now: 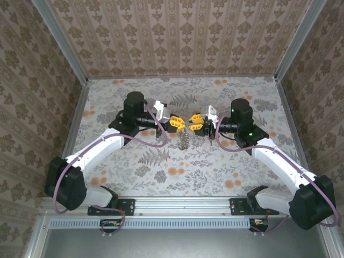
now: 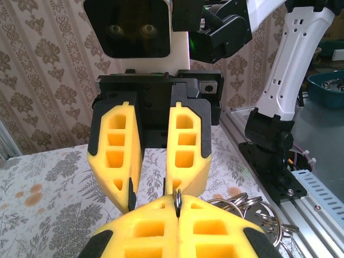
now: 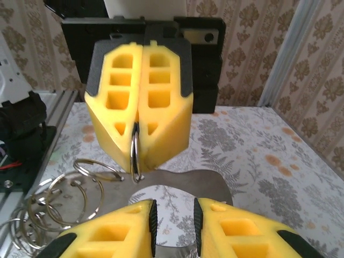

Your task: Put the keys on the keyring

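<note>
Hovering nearest the wrist lens, the right gripper (image 3: 174,215) is standing partly open, its pads set apart, with a flat grey metal piece (image 3: 177,185) lying between and just beyond them. Whether the pads are touching it I cannot tell.

Just past that piece the keyring (image 3: 134,150) is showing edge-on as a thin wire loop. The left gripper (image 1: 176,122) is pinching it with fingers fully closed on its upper arc, holding it up off the table (image 3: 258,161). A cluster of loose rings (image 3: 59,207) is spreading low to one side; hanging or resting, I cannot tell.

The loop is looking light, stiff yet springy, and slick, so it is likely to swivel in a pinch. Gripping across the wire close to its split, and taking any key by its flat faces, seems safest.
</note>
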Controlling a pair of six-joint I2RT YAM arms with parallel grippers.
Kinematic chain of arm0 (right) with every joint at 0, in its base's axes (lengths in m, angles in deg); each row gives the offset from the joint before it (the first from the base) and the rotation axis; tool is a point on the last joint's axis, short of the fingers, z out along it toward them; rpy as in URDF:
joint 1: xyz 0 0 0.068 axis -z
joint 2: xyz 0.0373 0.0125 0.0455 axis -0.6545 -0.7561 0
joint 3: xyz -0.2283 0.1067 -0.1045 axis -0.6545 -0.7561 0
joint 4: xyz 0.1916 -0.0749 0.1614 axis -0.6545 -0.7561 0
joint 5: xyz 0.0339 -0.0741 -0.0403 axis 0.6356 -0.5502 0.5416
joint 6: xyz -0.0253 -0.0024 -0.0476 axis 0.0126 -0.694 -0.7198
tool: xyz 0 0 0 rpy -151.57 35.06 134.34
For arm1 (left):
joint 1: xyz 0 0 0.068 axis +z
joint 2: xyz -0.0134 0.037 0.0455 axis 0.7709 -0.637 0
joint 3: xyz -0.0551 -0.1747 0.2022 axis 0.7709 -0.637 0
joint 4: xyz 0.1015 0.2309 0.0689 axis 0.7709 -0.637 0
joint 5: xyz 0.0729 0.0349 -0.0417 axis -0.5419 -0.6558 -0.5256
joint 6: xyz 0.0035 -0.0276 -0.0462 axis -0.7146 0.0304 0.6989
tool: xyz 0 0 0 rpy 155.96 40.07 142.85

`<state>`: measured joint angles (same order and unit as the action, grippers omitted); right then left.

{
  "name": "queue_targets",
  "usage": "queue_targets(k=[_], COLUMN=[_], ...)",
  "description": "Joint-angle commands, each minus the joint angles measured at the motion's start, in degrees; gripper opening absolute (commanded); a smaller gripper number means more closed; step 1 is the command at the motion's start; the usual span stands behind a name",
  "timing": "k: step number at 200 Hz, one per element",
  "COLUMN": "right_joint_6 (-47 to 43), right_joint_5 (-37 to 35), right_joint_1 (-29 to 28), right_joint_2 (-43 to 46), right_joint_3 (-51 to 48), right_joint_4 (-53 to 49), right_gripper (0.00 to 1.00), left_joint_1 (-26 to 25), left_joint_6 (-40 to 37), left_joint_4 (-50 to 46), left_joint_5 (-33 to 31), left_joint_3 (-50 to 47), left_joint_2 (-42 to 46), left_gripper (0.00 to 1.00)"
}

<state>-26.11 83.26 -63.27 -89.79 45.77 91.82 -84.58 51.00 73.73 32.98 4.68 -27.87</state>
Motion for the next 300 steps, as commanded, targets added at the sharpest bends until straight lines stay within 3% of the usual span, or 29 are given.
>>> queue_targets(k=[1, 54, 90, 129, 152, 166, 191, 224, 252, 273, 300], right_joint_6=[3.4, 1.7, 1.4, 0.6, 0.0, -0.4, -0.6, -0.3, -0.3, 0.5, -0.4], right_joint_5=[5.2, 7.0, 7.0, 6.6, 6.0, 5.9, 5.2, 5.1, 5.1, 4.5, 1.7], right_joint_1=[-0.2, -0.4, -0.7, -0.8, -0.8, -0.9, -0.9, -0.9, -0.9, -0.9, -0.9], right_joint_2=[-0.4, -0.7, -1.0, -0.7, 0.2, 0.7, 1.6, 1.4, 0.7, 0.6, 0.8], right_joint_3=[0.2, 1.2, 1.3, 1.1, 0.8, 0.6, 0.0, 0.3, 0.5, 0.3, 0.9], right_joint_4=[3.3, 0.1, 0.6, 0.3, 0.2, 0.0, 0.3, 0.5, 0.6, 1.5, -1.3], right_gripper=[0.29, 0.31, 0.24, 0.07, 0.03, 0.03, 0.13, 0.16, 0.11, 0.0, 0.0], left_joint_1=[-0.5, -1.3, -2.2, -2.7, -2.6, -2.4, -2.3, -2.3, -2.4, -2.4, -2.2], left_joint_6=[0.4, -2.7, -3.6, -3.2, -3.1, -3.4, -3.4, -3.3, -3.3, -3.1, -4.3], left_joint_4=[2.6, 0.3, -1.0, -0.8, -2.0, -2.7, -2.4, -1.8, -1.7, -1.7, -6.0], left_joint_5=[1.3, 0.2, 0.3, -0.4, -0.8, -0.8, -0.7, -0.7, -1.0, -1.1, -2.6], left_joint_3=[2.2, 2.7, 3.1, 3.0, 3.2, 3.2, 2.6, 2.9, 3.0, 2.9, 3.4], left_joint_2=[-0.1, -0.3, -0.5, -0.9, -1.2, -1.2, -1.2, -1.6, -1.7, -1.9, -1.6], left_gripper=[0.0, 0.0, 0.0, 0.0, 0.0, 0.0, 0.0, 0.0, 0.0, 0.0, 0.08])
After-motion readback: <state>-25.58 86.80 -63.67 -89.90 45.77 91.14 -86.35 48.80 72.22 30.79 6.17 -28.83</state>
